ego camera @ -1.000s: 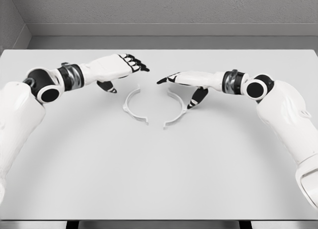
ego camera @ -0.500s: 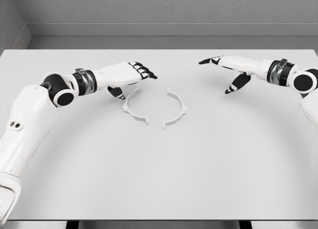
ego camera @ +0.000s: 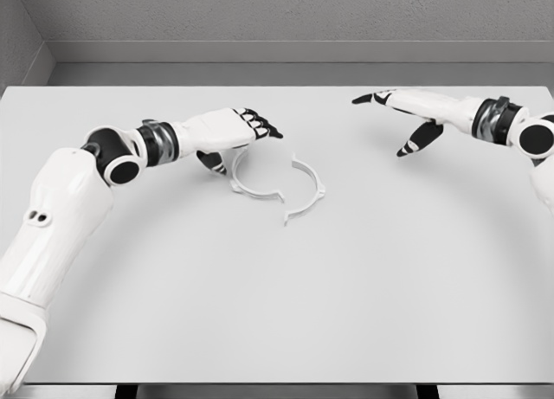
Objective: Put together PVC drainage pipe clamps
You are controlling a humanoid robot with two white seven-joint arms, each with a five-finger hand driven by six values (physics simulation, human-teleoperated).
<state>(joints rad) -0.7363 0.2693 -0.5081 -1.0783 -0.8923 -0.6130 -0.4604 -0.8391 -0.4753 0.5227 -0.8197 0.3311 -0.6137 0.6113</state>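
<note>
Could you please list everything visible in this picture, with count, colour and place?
clamp halves: two, white. Left clamp half at table centre, by the left hand; right clamp half just right of it, lower ends close together.
table: one, light grey, fills most of the view.
wall: grey, along the top behind the table.
left hand: white with black fingertips, at the left clamp half, fingers curled.
right hand: white with black fingertips, upper right, fingers spread, holding nothing.

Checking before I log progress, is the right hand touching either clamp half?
No, the right hand hovers well apart from both clamp halves, off to their right.
</note>
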